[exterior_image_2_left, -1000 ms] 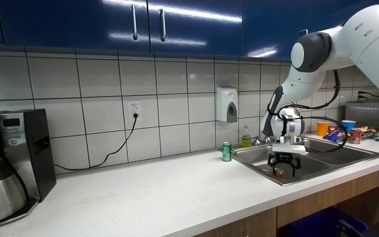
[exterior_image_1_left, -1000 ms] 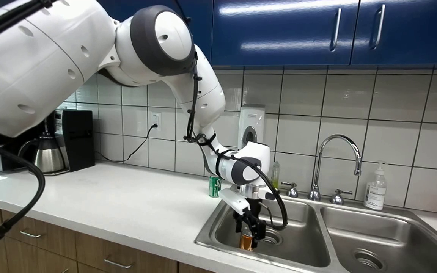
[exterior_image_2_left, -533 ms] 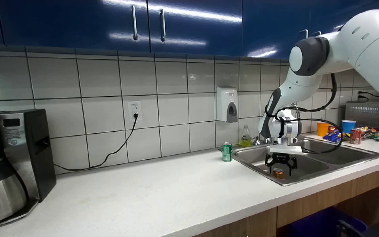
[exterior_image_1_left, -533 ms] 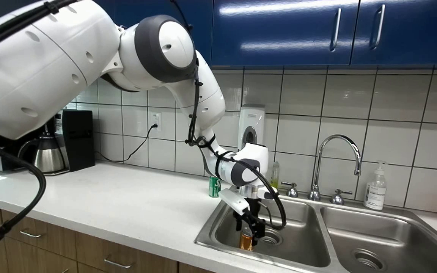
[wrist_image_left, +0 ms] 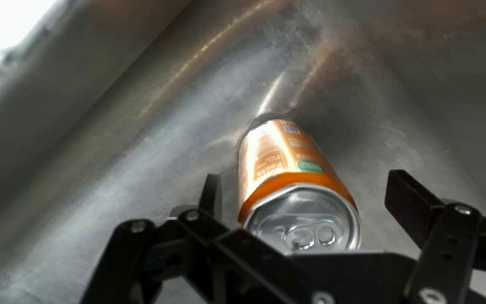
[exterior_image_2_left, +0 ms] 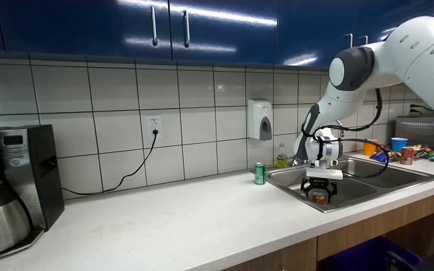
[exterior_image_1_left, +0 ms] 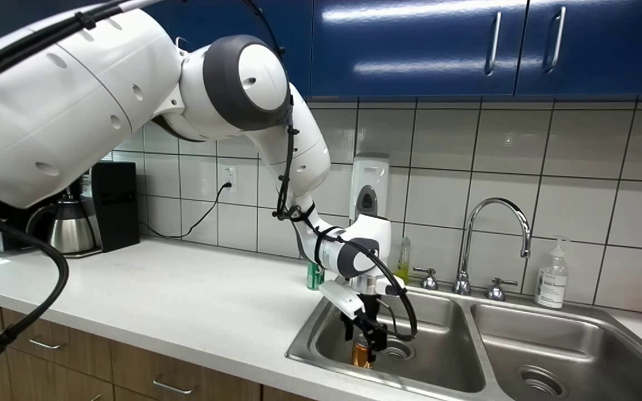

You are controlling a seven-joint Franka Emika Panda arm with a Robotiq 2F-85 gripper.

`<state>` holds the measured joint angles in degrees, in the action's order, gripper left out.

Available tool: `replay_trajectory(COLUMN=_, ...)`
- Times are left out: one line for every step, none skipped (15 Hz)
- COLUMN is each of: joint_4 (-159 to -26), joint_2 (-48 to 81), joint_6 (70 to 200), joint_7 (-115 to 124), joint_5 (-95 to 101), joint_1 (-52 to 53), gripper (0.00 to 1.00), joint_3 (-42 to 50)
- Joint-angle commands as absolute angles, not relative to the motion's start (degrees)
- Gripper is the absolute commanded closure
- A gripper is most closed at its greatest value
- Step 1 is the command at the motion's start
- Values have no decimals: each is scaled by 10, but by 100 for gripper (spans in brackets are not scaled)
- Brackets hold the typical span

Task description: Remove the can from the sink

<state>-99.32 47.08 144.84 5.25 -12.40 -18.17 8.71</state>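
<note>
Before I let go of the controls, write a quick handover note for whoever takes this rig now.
Gripper: open, straddling the orange can, not closed on it.
Where: the orange can stands upright in the sink, in the basin nearer the green can on the counter.
Done: gripper placed over the orange can; no grasp yet.
Left: close on it, lift it clear of the basin and set it down outside the sink, perhaps on the counter.

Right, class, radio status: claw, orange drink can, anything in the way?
Claw open. Orange drink can upright in stainless-steel sink, framed between fingers in wrist view. No obstruction visible there.
</note>
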Motion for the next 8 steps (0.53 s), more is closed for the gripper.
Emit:
replay_trajectory(joint_4=-975, joint_2=482, joint_6=1457, joint_7=59, joint_5=-133, joint_1=-186, gripper=0, joint_3=80)
replay_trajectory(joint_4=-974, joint_2=484, joint_6=1459, joint_7=60, joint_5=-133, joint_1=-186, gripper=0, joint_3=80)
replay_trajectory(joint_4=-973, joint_2=485, joint_6=1460, joint_7=60, joint_5=-133, joint_1=-186, gripper=0, joint_3=79)
replay_trajectory(joint_4=-971, joint_2=486, joint_6=1461, joint_7=60, joint_5=-133, joint_1=-186, gripper=0, joint_3=79)
replay_trajectory(joint_4=-969, joint_2=487, joint_6=1461, joint_7=60, joint_5=-133, joint_1=-186, gripper=0, joint_3=79)
replay_trajectory(joint_4=-968, joint_2=489, joint_6=1464, joint_7=61, joint_5=-133, joint_1=-185, gripper=24, joint_3=79)
replay_trajectory(joint_4=-967, joint_2=490, joint_6=1466, joint_7=60, joint_5=-133, joint_1=-186, gripper=26, joint_3=78)
replay_trajectory(joint_4=-967, joint_2=491, joint_6=1468, joint_7=60, joint_5=-133, joint_1=-185, gripper=34, joint_3=78)
